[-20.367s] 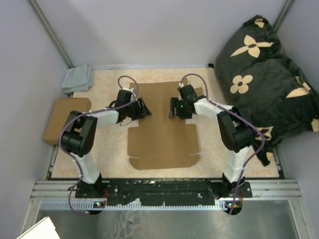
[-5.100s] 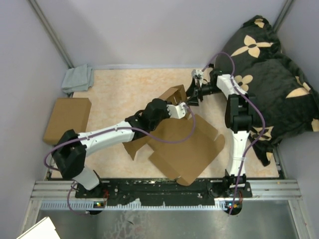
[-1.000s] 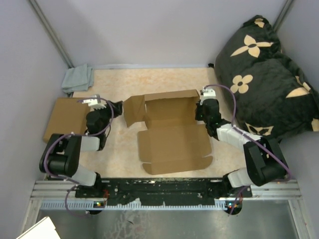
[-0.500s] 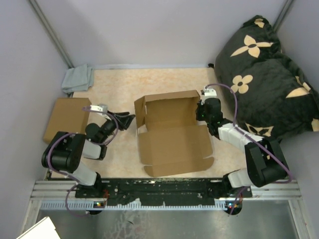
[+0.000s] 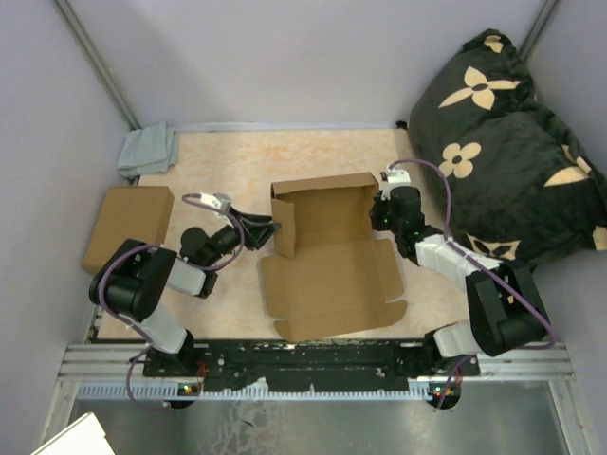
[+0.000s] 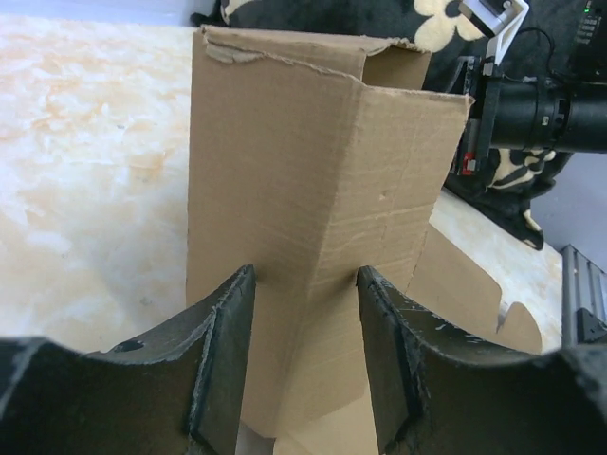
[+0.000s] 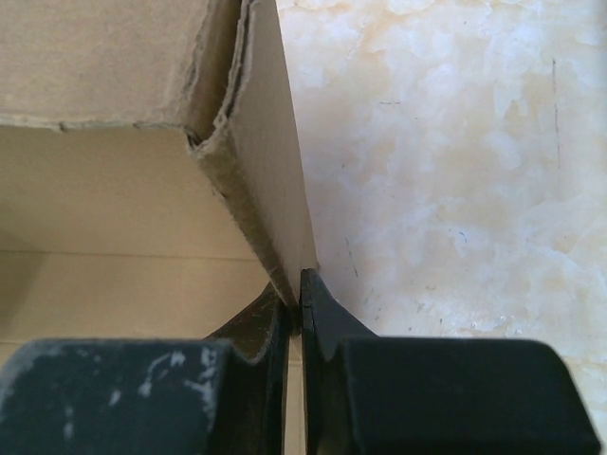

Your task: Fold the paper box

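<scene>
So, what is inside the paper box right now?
Only bare brown cardboard: the paper box holds no object between its raised walls. The right gripper pinches the right wall's edge. The table under the box is covered, so nothing there can be seen.

You have a plain brown box (image 5: 332, 270), a second brown card (image 5: 128, 226), a cream table (image 5: 237, 161) mottled with pale orange, a grey-blue cloth (image 5: 149, 150), a black cushion (image 5: 512, 142) patterned with cream flowers, white-and-black arms (image 5: 441, 254), pale lilac-grey walls (image 5: 285, 57)
</scene>
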Motion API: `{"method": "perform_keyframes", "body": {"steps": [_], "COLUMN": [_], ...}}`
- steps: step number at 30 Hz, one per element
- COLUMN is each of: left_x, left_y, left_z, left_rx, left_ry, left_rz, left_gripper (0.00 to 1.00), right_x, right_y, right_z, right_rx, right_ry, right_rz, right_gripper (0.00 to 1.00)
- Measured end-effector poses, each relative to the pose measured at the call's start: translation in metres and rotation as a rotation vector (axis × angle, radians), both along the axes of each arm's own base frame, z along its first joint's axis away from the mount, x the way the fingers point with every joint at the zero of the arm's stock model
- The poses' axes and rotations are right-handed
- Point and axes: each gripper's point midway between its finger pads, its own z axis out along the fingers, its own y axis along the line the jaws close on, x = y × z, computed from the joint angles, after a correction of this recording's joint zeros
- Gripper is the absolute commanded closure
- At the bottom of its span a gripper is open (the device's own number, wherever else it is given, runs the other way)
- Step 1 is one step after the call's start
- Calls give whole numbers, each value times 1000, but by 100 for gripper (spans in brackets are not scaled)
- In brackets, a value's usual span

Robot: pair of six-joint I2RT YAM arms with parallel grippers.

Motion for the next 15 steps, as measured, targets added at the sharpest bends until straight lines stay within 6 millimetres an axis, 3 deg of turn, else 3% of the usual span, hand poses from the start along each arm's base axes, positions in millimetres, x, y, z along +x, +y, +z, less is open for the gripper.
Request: {"method": "perform_keyframes", "body": {"steps": [9, 15], "left_x": [20, 40], "left_y": [-22, -9], "left_z": [17, 4], "left_rx": [146, 282], "left_ry": [-76, -24], "left_rz": [111, 289], "left_gripper": [50, 50], "right_x": [-1, -3], "right_y": [2, 8], "right_z": [0, 0], "right_rx": [7, 7], "right_ry": [3, 2], "right_rz": [11, 23], "right_gripper": [100, 100]}}
